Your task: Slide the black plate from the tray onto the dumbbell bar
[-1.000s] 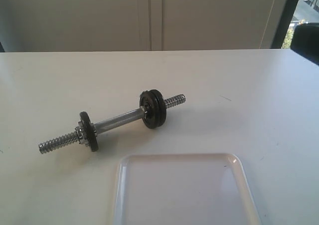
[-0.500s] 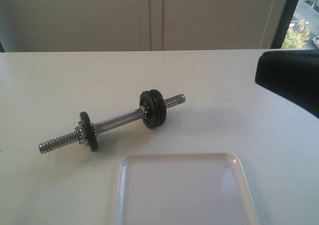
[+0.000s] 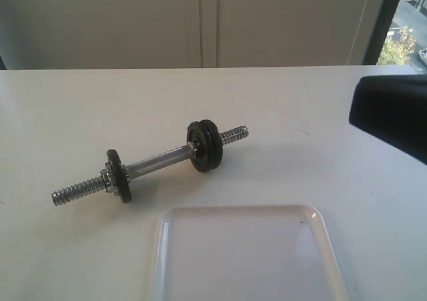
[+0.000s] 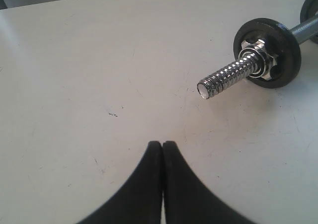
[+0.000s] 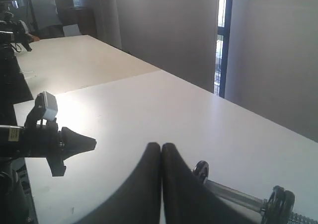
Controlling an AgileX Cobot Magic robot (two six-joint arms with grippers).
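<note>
The dumbbell bar lies slanted on the white table, chrome with threaded ends. One black disc sits near its left end behind a nut, and a thicker black stack near its right end. The tray at the front shows no disc on its visible part. I cannot tell which disc is the black plate. My left gripper is shut and empty, a little short of the bar's threaded tip. My right gripper is shut and empty, raised above the table with the bar beyond it.
The right arm shows as a dark blurred shape at the right edge of the exterior view. In the right wrist view the left arm stands at the left edge. A wall and a window lie behind the table.
The right arm's dark shape has come further into the exterior view from the right edge and sunk a little. The bar, discs and tray have not moved.
</note>
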